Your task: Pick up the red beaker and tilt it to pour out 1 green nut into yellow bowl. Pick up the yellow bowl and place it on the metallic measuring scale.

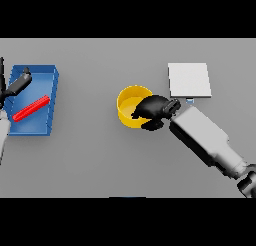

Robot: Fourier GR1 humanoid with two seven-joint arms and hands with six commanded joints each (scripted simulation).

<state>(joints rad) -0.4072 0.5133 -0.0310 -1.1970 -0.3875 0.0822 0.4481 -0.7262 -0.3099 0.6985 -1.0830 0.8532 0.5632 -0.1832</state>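
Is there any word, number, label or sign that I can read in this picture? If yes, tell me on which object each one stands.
None: no readable text appears anywhere.
Round yellow bowl: plain.
Flat square metallic measuring scale: plain; a small mark at its front edge is too small to read.
Red beaker, lying in the blue rectangular tray: no markings visible.
Left hand and right hand: unmarked.
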